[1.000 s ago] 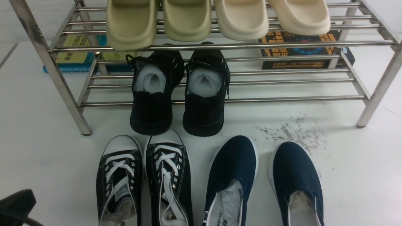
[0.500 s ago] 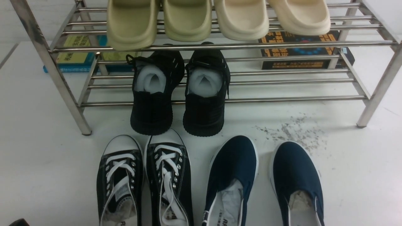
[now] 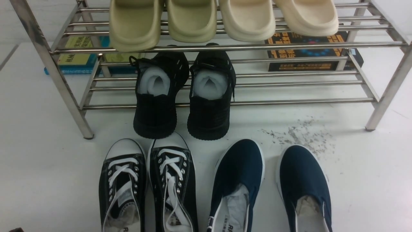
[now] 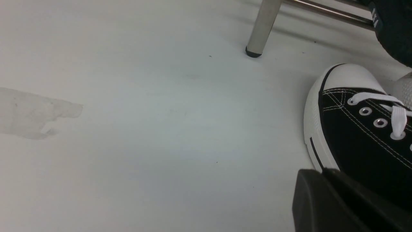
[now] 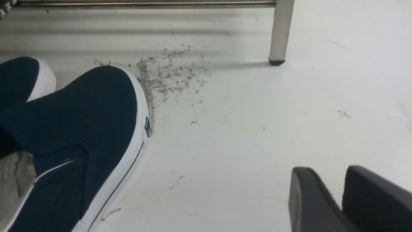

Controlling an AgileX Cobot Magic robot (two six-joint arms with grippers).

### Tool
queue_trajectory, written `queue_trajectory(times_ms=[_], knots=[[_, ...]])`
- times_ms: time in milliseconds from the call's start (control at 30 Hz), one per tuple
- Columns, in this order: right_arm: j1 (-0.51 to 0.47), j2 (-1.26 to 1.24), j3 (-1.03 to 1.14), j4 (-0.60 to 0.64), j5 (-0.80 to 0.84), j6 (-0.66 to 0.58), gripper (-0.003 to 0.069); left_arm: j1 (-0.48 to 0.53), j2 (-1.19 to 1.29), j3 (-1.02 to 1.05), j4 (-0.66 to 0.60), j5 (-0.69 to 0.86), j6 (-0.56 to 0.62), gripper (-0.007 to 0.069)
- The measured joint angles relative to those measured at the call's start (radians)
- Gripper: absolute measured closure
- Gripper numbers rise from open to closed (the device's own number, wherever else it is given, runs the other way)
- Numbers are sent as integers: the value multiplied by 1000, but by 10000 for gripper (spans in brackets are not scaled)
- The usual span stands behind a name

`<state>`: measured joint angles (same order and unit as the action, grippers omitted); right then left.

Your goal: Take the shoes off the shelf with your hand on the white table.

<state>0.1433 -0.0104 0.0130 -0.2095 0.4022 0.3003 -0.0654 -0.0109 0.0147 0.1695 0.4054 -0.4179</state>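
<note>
Five pairs of footwear show in the front view. Two black canvas lace-up sneakers [image 3: 148, 187] stand side by side on the white table [image 3: 48, 167], off the steel shelf [image 3: 225, 48] and just in front of it, heels cut off by the frame edge. Two navy slip-ons [image 3: 270, 187] lie beside them, also cut off. Two all-black knit shoes [image 3: 183, 93] with white stuffing sit on the lower tier, heels overhanging its front rail. Two olive slides [image 3: 161, 22] and two cream slides [image 3: 276, 17] rest on the upper tier, tops cropped. Two books [image 3: 305, 48] lie partly hidden behind the rails.

The left gripper [image 4: 325, 175] shows only as black fingers pressed together, empty, near one sneaker's toe. The right gripper [image 5: 342, 190] has its fingers slightly apart, holding nothing, near dark scuff specks [image 5: 167, 74].
</note>
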Motion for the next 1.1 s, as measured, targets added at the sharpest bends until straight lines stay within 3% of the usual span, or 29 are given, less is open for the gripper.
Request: queue_trajectory(times_ms=[1100], knots=[[0, 0, 0, -1, 0, 0, 441, 0, 0, 0, -3, 2, 1, 540]])
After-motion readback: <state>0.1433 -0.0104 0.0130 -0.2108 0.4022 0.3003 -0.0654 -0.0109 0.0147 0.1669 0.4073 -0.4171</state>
